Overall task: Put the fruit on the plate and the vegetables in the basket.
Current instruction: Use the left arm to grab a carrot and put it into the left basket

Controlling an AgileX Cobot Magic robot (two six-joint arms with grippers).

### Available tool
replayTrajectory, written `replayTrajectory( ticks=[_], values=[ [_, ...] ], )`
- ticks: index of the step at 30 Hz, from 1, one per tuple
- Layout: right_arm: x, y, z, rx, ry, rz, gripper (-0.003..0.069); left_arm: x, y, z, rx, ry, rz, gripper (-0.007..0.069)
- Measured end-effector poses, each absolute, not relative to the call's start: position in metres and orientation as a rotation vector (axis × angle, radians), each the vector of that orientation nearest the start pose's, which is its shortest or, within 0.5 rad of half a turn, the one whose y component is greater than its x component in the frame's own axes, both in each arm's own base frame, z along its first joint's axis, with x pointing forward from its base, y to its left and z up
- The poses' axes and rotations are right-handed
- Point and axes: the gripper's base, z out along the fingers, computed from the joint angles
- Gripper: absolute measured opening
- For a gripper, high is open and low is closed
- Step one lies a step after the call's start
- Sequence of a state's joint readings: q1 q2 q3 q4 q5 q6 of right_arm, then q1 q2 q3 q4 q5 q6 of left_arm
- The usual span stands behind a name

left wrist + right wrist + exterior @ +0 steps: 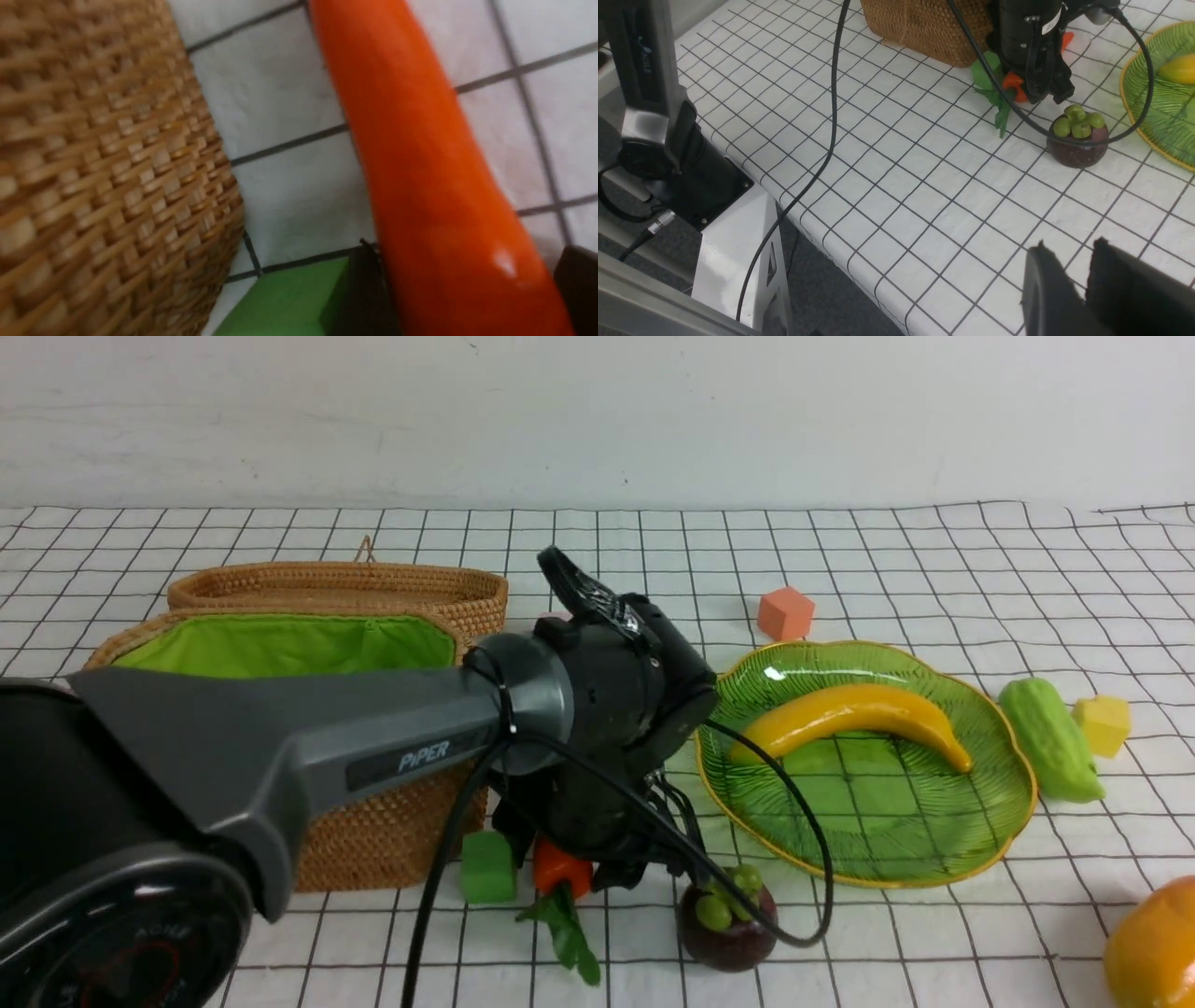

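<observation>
An orange carrot (560, 870) (420, 186) lies on the checked cloth beside the wicker basket (373, 840) (107, 163), leaf toward me. My left gripper (583, 863) (472, 289) points down over it, open; one finger touches the carrot, the other stands clear. A yellow banana (850, 714) rests on the green plate (878, 885). The light-green gourd (1050, 737) lies right of the plate. A purple mangosteen (728, 924) (1076, 140) sits in front of the plate, and a mango (1158, 943) at the near right. My right gripper (1069, 252) hovers high, slightly open and empty.
A green foam cube (487, 868) sits against the basket, close to the carrot. An orange cube (784, 613) lies behind the plate and a yellow cube (1103, 723) beside the gourd. The basket lid (336, 583) stands open behind. The left arm's cable (794, 859) loops over the mangosteen.
</observation>
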State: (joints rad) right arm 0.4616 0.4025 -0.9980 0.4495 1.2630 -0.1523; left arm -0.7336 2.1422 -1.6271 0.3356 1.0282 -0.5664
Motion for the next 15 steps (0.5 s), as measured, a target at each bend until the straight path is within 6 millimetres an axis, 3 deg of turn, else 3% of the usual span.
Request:
replayTrajectory(
  ticks=[6,11,15],
  values=[
    [-0.011,0.037,0.401,-0.747,2.014,0.720,0.0162,0.343,-0.271,0.169,0.476,2.840,0.173,0.0400],
    [-0.011,0.037,0.401,-0.747,2.014,0.720,0.0164,0.344,-0.272,0.170,0.474,2.833,0.162,0.0392],
    [-0.011,0.037,0.401,-0.747,2.014,0.720,0.0170,0.332,-0.280,0.202,0.515,2.786,0.133,0.0392]
  ],
)
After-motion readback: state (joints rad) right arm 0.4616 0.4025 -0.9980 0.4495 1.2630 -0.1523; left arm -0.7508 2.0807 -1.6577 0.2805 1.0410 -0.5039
